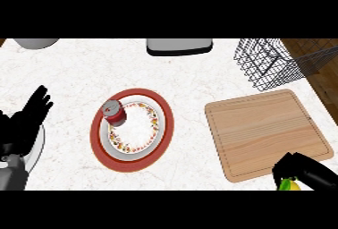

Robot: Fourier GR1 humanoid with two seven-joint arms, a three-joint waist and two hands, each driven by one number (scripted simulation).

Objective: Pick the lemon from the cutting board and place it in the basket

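Observation:
My right hand (300, 172) is at the lower right, just off the near corner of the wooden cutting board (264, 132). Its fingers are curled round the yellow lemon (288, 184), of which only a small patch shows under the hand. The rest of the board's top is bare. A dark wire basket (271, 62) stands at the far right, beyond the board. At the left edge my left hand (30, 118) rests open with its fingers up.
A red plate with a patterned white plate (132, 129) on it lies mid-counter, with a red can (114, 110) on its left rim. A dark tray (179, 46) and a grey bowl (36, 42) sit at the far edge. The counter's right edge runs past the basket.

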